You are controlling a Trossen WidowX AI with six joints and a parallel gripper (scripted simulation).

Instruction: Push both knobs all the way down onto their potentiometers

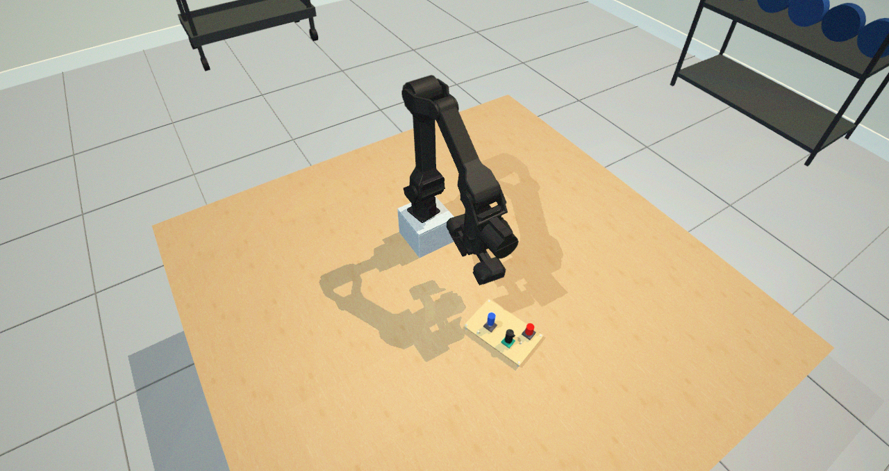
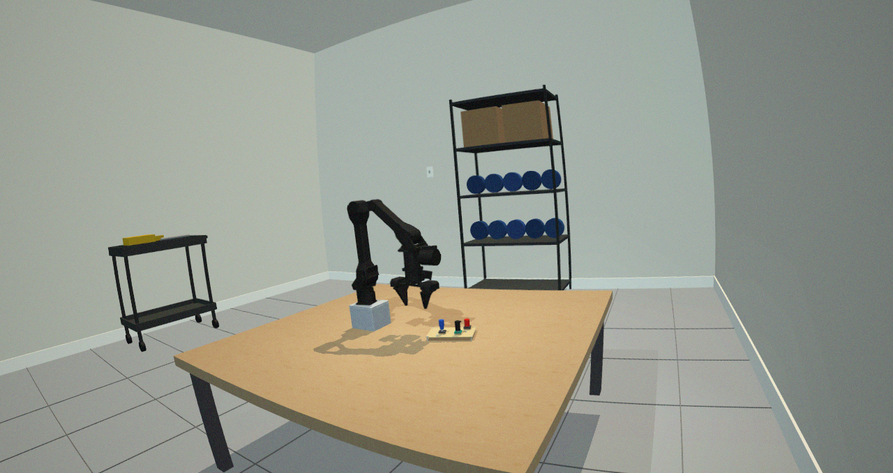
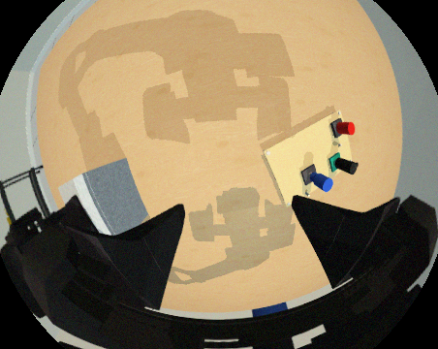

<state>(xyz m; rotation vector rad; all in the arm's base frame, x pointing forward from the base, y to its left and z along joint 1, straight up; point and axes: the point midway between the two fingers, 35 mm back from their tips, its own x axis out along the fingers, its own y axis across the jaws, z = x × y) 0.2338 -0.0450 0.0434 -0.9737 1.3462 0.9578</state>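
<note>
Board [image 1: 504, 340] with blue, black and red knobs sits on the table [image 1: 310, 375], well apart from our gripper [image 2: 414, 299], which hangs wide open and empty near the arm's base. We judge only holding still remains.

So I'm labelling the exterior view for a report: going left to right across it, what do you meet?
Black cart → grey base block → open gripper → blue knob → black knob → red knob → shelving rack.
</note>
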